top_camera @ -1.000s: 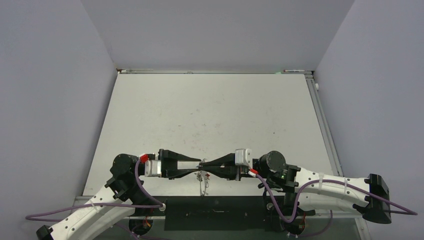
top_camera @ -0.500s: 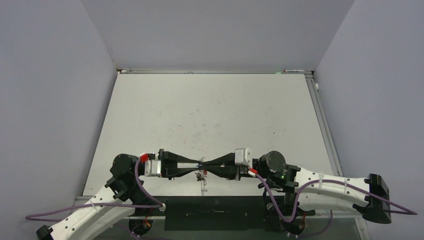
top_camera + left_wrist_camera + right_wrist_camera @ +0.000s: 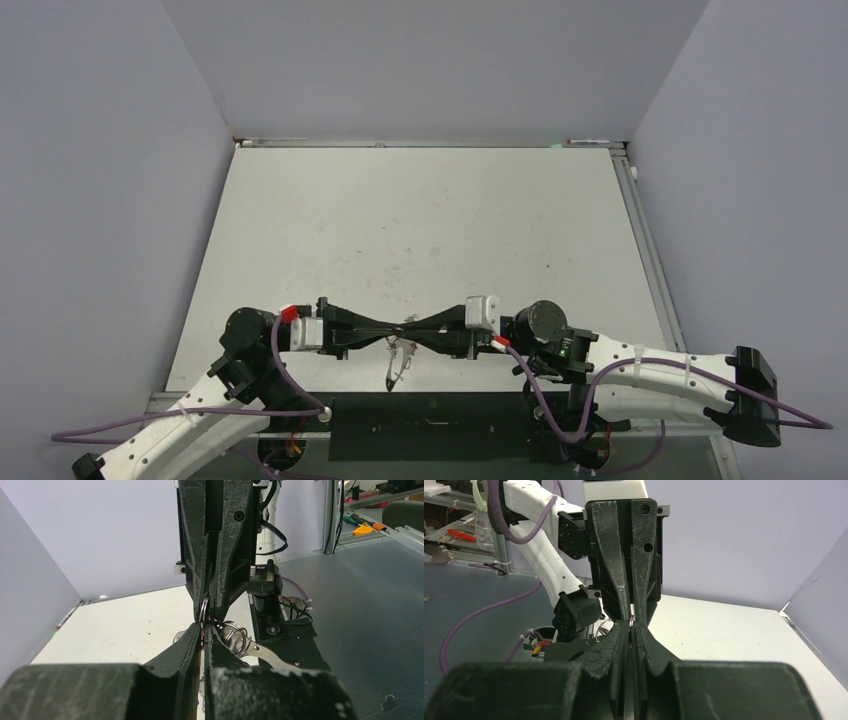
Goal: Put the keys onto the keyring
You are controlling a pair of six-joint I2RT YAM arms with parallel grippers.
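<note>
Right, I see left pincer (image 3: 203, 632) and right pincer (image 3: 630, 630) clamped tip to tip on the keyring (image 3: 202, 611); keys (image 3: 396, 368) hang just below, long axis downward, nearer the left one, above the desk's (image 3: 420, 230) near edge.

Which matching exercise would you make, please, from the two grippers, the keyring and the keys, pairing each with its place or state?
Things:
1. left gripper
2. right gripper
3. keyring
4. keys

Places or states:
A. dangling below where the grippers meet
B. shut, reaching in from the right of the overhead view
C. thin ring pinched between both grippers' tips
D. shut, reaching in from the left of the overhead view

Pairs: 1-D; 2-B; 3-C; 4-A
</note>
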